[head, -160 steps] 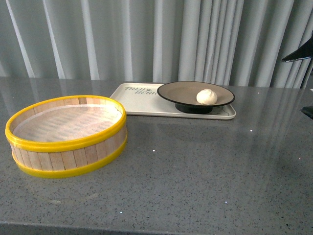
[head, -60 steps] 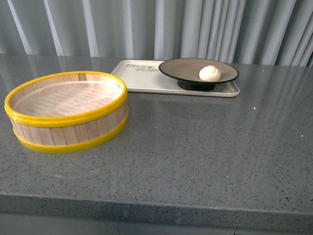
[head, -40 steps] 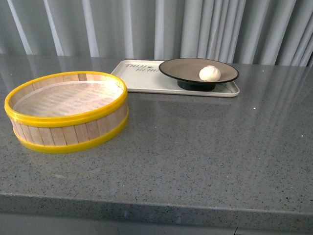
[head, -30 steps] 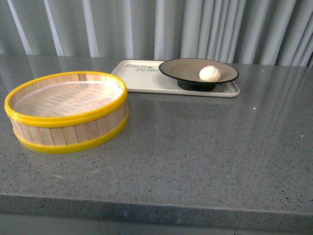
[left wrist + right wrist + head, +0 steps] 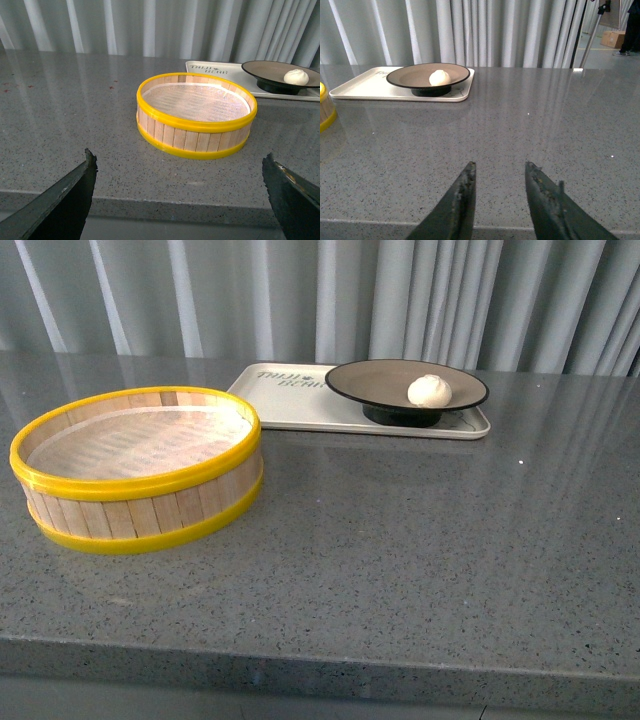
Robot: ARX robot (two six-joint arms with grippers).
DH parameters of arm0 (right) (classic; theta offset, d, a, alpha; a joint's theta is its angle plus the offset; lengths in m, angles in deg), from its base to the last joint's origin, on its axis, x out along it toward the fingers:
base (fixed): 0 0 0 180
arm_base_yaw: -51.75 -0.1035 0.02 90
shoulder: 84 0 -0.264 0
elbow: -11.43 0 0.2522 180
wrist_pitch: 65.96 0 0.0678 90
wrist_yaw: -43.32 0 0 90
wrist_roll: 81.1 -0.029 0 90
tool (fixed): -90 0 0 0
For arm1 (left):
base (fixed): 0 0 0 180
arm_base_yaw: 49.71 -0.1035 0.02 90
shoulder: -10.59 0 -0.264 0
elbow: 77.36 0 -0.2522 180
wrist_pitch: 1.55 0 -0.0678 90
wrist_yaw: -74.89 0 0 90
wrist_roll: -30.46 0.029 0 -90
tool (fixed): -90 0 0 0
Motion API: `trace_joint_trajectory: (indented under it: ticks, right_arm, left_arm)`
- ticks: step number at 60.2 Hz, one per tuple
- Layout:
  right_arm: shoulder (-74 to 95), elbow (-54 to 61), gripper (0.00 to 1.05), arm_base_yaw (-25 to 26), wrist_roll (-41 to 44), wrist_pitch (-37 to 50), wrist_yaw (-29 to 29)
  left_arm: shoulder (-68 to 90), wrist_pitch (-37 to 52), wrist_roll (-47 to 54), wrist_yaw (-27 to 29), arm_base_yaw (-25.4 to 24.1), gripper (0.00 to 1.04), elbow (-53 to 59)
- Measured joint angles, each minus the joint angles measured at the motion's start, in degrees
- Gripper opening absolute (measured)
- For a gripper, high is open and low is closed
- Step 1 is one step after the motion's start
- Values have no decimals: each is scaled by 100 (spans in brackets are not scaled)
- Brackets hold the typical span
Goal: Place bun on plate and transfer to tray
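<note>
Both arms are out of my front camera, so I read the grippers from the wrist feeds: the left gripper (image 5: 180, 200) has its jaws spread wide with nothing between them, and the right gripper (image 5: 497, 192) shows its two fingers a narrow gap apart, holding nothing, low over the grey countertop (image 5: 420, 540) near its front edge. On the front feed the bun (image 5: 429, 391) sits on the plate (image 5: 370, 386), right of the plate's middle, and the plate stands on the right part of the tray (image 5: 290, 405). I see the tray lying with its long axis across my view, left to right, its dark lettering at the far-left corner. The bun is round, so I can give it no long axis; which way its pleats turn is too small to tell. The yellow-rimmed steamer basket (image 5: 140, 510) stands near my left, well apart from the tray. Compared with half a second ago, nothing on the counter has shifted; bun, plate, tray and basket lie exactly where they were.
</note>
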Motion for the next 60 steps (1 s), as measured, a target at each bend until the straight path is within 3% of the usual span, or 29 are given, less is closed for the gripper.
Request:
trace_joint_trajectory:
  ticks: [20, 60]
  right_arm:
    - [0, 0, 97, 0, 0, 0, -2]
    - [0, 0, 96, 0, -2, 0, -2]
  left_arm:
    - [0, 0, 2, 0, 0, 98, 0]
    - [0, 0, 0, 0, 0, 98, 0]
